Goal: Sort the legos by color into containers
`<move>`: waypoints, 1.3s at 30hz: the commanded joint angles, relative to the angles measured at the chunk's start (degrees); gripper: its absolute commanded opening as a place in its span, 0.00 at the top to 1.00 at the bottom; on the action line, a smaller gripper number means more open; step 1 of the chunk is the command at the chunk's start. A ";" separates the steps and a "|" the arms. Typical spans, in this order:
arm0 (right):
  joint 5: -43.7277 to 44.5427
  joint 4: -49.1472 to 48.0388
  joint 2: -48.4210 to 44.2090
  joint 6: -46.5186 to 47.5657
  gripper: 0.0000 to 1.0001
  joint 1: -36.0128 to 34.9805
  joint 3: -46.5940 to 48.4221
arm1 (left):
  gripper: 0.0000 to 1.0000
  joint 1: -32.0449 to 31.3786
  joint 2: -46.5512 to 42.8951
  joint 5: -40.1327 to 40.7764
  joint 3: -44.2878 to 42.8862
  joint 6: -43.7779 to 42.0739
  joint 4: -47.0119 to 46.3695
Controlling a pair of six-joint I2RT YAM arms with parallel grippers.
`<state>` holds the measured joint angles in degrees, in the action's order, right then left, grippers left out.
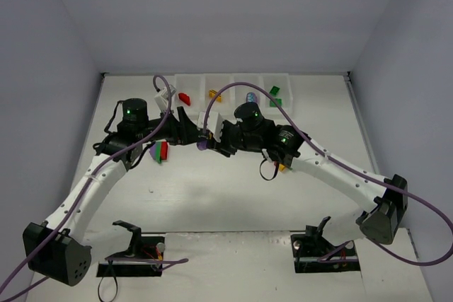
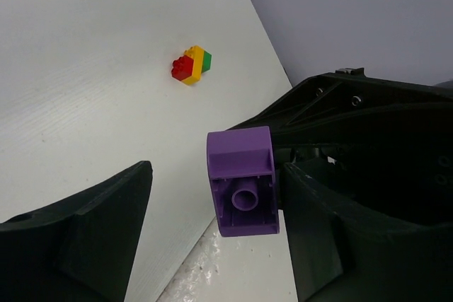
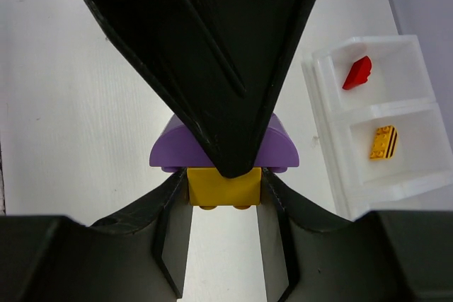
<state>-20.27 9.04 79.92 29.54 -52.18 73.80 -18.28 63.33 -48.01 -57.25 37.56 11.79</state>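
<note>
Meeting over the middle of the tabletop (image 1: 212, 199), the two arms come nose to nose with a small two-brick stack between them. The right claw (image 3: 223, 183) is clenched on the yellow-orange brick (image 3: 223, 189), a finger pressed to each of its sides. A purple brick (image 3: 283, 148) with a rounded top is joined to it. The left claw (image 2: 212, 199) is released. Its fingers (image 2: 85, 238) stand wide apart around the purple brick, one close beside it and the other well clear. I can't tell whether the near one touches. Seen from the right wrist, one of those left fingers crosses in front of the purple brick and hides its middle.

Along the far edge the containers (image 1: 233, 81) stand as a row of four white bins. Going left to right from above, the first holds a red brick (image 1: 184, 97) and the second a yellow-orange piece (image 1: 214, 93). The third holds something purplish (image 1: 250, 97), too small to make out, and the fourth holds green bricks (image 1: 274, 95).

Loose on the tabletop, a green, red and purple clump (image 1: 161, 152) lies just beside the left arm, well short of the bins. A bit of yellow (image 1: 282, 167) peeks out from under the right arm. The left wrist view shows a red, yellow and green clump (image 2: 191, 65) lying on the tabletop beyond the claws, apart from everything else.
</note>
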 commanded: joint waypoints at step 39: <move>4.62 -12.72 11.79 -8.70 0.97 16.40 3.06 | 1.00 6.59 -2.85 -3.24 0.56 -2.48 -2.40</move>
<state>-17.21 4.40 84.60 25.85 -37.76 69.21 -11.92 63.86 -52.58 -55.61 37.74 10.31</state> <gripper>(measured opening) 0.337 0.302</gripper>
